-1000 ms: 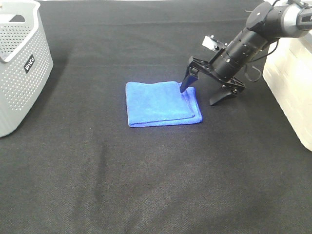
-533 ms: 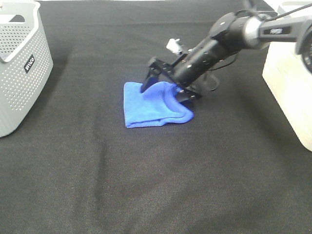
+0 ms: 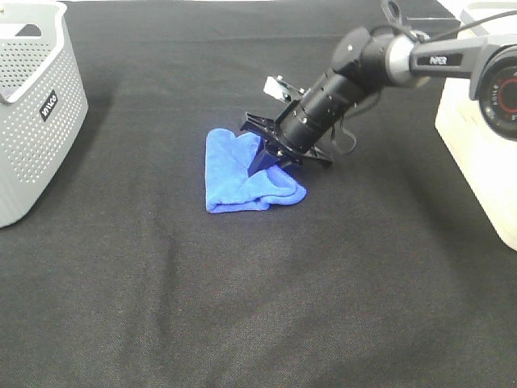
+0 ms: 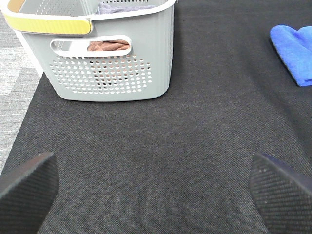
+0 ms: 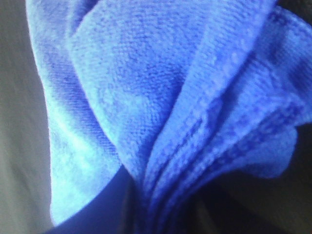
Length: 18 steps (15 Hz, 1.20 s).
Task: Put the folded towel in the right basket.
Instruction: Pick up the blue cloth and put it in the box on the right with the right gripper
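Gathering every layer before the lift

Nearest the camera, the black table (image 3: pixel 242 323) carried nothing between its front edge and the work. Farther in, the blue towel (image 3: pixel 238 174) sat near the middle, its layers rucked up toward the right gripper (image 3: pixel 271 155). Its jaws were closed narrowly on the gathered folds. The right wrist view showed pleats converging between dark fingers, probably so every layer would lift together. The left gripper (image 4: pixel 155 187) hung spread wide, holding nothing, near the gray basket (image 3: pixel 32 105), apparently parked out of the way. Farthest along the right edge stood the white right basket (image 3: pixel 485 153), well apart from the towel, so lift and carry remained.
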Each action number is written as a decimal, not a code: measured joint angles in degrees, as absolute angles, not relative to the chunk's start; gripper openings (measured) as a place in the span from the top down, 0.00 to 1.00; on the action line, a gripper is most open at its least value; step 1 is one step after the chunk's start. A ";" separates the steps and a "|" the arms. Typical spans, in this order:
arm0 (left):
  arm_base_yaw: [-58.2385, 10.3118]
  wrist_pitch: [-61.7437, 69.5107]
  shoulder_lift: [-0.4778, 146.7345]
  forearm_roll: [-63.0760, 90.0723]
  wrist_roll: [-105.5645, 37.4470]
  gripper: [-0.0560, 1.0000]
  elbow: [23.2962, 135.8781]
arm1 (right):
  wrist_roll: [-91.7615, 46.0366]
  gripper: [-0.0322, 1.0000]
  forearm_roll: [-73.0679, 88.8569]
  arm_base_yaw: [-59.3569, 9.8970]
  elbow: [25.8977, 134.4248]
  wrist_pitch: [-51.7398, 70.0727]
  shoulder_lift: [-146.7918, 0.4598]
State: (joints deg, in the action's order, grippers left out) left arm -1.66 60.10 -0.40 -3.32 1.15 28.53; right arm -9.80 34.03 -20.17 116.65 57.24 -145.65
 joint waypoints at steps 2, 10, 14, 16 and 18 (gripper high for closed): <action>-1.66 60.10 -0.40 -3.32 1.15 0.01 28.53 | -6.88 0.72 28.36 -20.17 126.17 67.44 -145.07; -1.66 60.10 -0.40 -3.32 1.20 0.01 28.53 | -0.46 0.72 18.39 -16.56 148.11 69.67 -134.07; -1.66 60.10 -0.40 -3.32 1.20 0.01 28.53 | -1.89 0.72 16.90 -3.27 148.34 69.67 -122.27; -1.66 60.10 -0.40 -3.32 1.20 0.01 28.53 | -4.01 0.72 12.43 4.24 147.77 69.67 -118.54; -1.66 60.10 -0.40 -3.32 1.20 0.01 28.53 | -4.35 0.72 7.05 9.63 143.76 69.67 -117.06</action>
